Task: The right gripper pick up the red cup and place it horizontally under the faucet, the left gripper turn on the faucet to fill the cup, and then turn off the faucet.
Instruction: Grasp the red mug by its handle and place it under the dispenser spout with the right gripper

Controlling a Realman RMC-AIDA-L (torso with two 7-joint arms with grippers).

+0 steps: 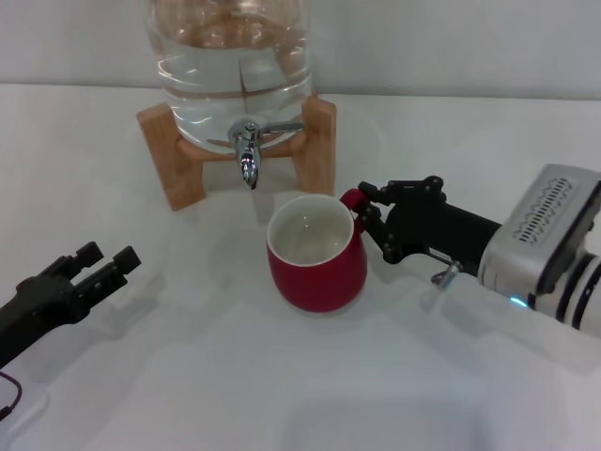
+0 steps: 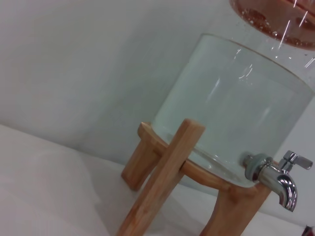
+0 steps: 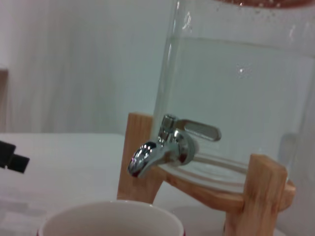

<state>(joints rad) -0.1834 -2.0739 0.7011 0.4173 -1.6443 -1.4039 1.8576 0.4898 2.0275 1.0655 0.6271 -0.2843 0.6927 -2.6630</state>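
Left gripper (image 1: 105, 259) spread near desk's (image 1: 282, 395) left edge, right gripper (image 1: 364, 209) pinching cup's (image 1: 316, 254) handle mid-desk, just before faucet (image 1: 248, 154).

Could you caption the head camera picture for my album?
Right gripper grips glossy red cup by its handle near chrome faucet.

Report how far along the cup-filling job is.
Done: the red cup is held just above the table, in front of and below the faucet, with the right gripper at its handle. In hand: final placing; the cup looks slightly short of the spout. Left: the left gripper waits open, far from the lever, so opening the faucet, filling the empty cup and closing remain.
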